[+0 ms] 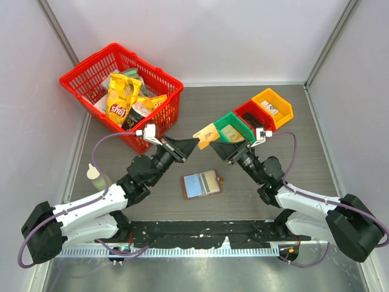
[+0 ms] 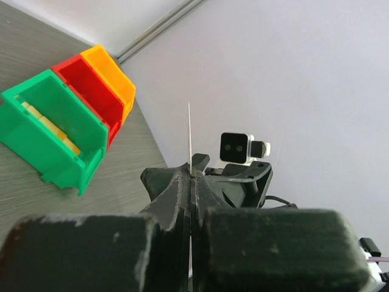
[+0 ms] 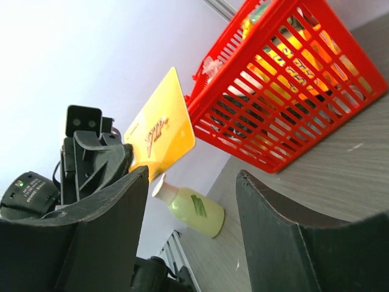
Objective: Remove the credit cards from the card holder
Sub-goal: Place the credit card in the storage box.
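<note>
The card holder (image 1: 202, 184) lies open on the table between the arms, its pale blue-grey inner faces up. My left gripper (image 1: 193, 143) is raised above the table and shut on a credit card (image 1: 206, 135), a tan-yellow one. In the left wrist view that credit card (image 2: 189, 137) shows edge-on as a thin line rising from the shut left gripper (image 2: 191, 176). My right gripper (image 1: 220, 146) faces it from the right, open. In the right wrist view the credit card (image 3: 161, 128) sits up and left of the open right gripper (image 3: 191, 201), not between its fingers.
A red basket (image 1: 164, 125) of snack bags stands at the back left. Green (image 1: 234, 126), red (image 1: 254, 115) and orange (image 1: 273, 104) bins stand in a row at the back right; the green bin (image 2: 48, 131) holds flat yellowish pieces. A small green bottle (image 1: 95, 177) stands at the left.
</note>
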